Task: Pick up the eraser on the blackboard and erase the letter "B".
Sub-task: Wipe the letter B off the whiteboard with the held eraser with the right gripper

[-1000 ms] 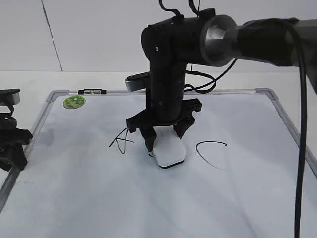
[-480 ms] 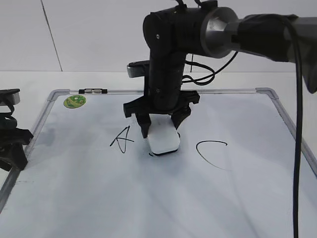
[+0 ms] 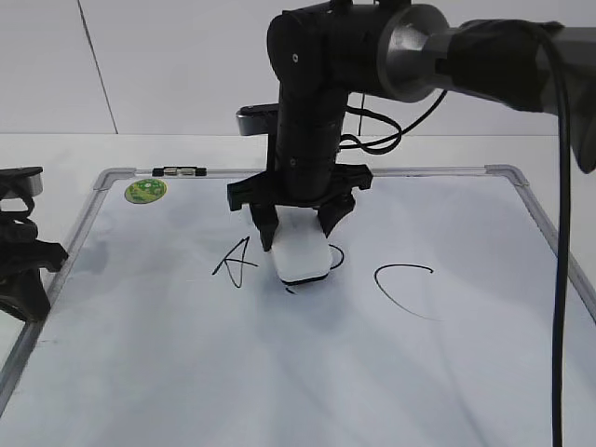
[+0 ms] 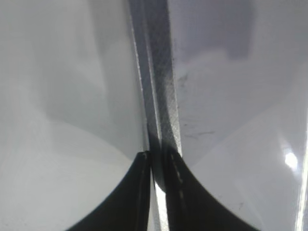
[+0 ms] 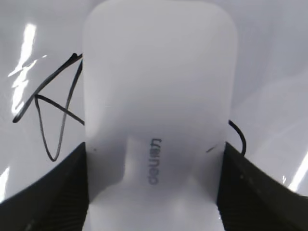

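Observation:
My right gripper (image 3: 298,228) is shut on the white eraser (image 3: 300,257) and presses it flat on the blackboard (image 3: 279,372). The eraser fills the right wrist view (image 5: 156,96), held between the two black fingers (image 5: 154,192). It covers most of the letter "B"; only a short black curve shows at its right edge (image 3: 337,255) (image 5: 238,137) and a small stroke below it. The black "A" (image 3: 233,264) lies just left of the eraser and the black "C" (image 3: 402,287) to the right. My left gripper (image 3: 19,270) rests at the board's left frame, shut (image 4: 156,161).
A round green sticker (image 3: 144,191) sits at the board's far left corner. The grey metal frame (image 4: 159,96) runs under the left gripper. A small clip (image 3: 177,171) is on the top frame. A white wall stands behind.
My right gripper has carried the eraser away from the camera and slightly left across the board. The "A" is now fully uncovered, and a curve of the "B" shows at the eraser's right.

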